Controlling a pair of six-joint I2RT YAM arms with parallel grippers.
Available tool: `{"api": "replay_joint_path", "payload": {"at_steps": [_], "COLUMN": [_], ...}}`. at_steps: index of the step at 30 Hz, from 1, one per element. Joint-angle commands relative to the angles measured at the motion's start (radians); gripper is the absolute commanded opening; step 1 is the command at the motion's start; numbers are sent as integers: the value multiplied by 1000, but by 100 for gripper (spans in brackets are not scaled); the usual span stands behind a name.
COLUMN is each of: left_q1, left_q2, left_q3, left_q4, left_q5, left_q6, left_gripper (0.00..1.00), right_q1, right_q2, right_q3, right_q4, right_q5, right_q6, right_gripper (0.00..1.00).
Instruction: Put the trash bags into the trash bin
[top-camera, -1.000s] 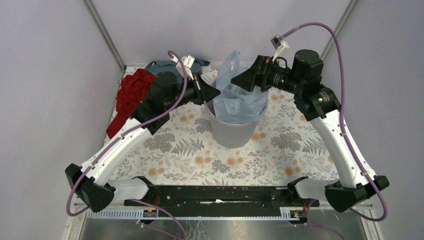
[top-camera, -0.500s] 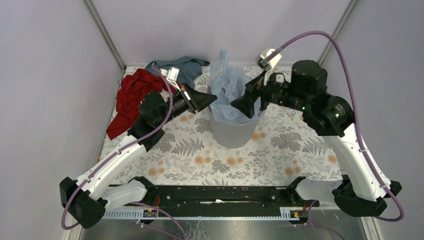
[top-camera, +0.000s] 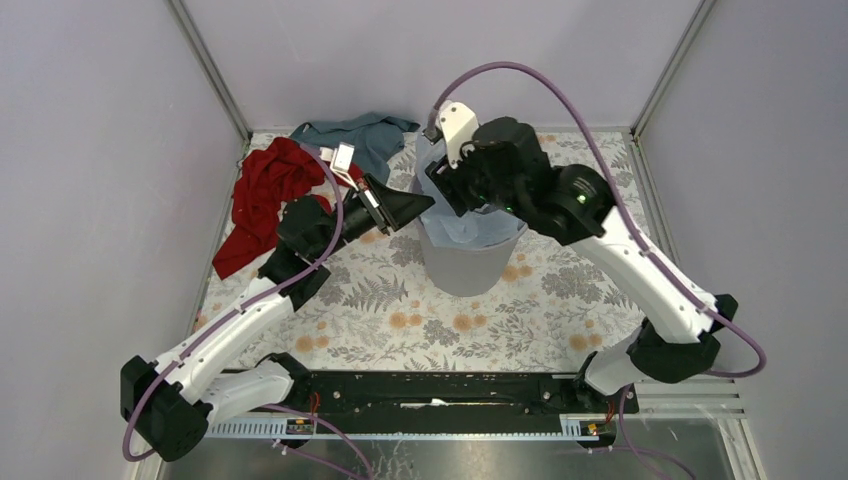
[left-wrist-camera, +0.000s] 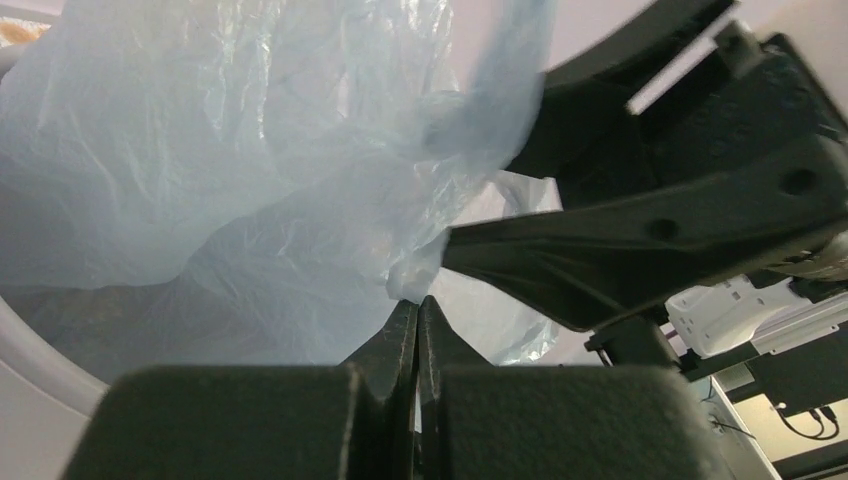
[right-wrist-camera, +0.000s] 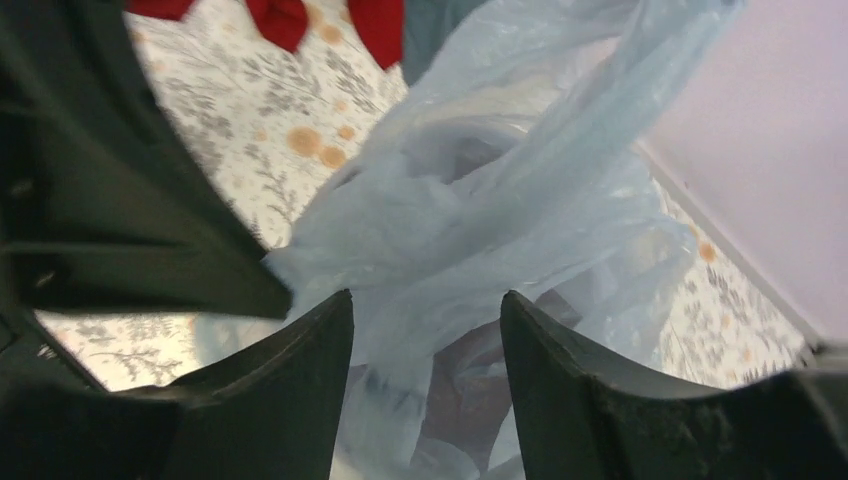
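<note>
Trash bag (right-wrist-camera: 480, 200) between right hand's (right-wrist-camera: 425, 300) spread fingers.

Left tool (left-wrist-camera: 416, 302) fingers pressed together, tips at crinkly blue trash bag (left-wrist-camera: 230, 180); right tool's black finger (left-wrist-camera: 640, 240) just beside.

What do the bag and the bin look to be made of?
Bag: thin plastic film, pale blue and translucent, with shiny crinkles and folds. Bin: probably rigid moulded plastic, light grey, smooth and matte, going by its even tapered wall.
</note>
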Motion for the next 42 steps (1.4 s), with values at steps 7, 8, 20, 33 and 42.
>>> {"api": "replay_joint_path", "payload": {"at_steps": [7,8,20,33,42], "left_q1": [7,7,6,7,6], "left_q2": [-33,-35,-46,-149,-214], "left_q3": [-21,-23,-54,-144,-13], "left_q4": [85,82,77,18,-319], "left_q5": [18,17,6,1,-44], "left_q6": [-24,-21,-26,13,229], "left_gripper": [0,0,0,0,57], "right_q1": [94,93,94,92,92], "right_q2": [-1,-12,-136,-304,-341], "right_q3": [-175,-178,-347,-384,-419], "right_q4": [162,166,272,522,511], "right_q5": [338,347,623,431,324], "right_q6": [64,58,-47,274,368], "right_gripper": [96,95,39,0,0]}}
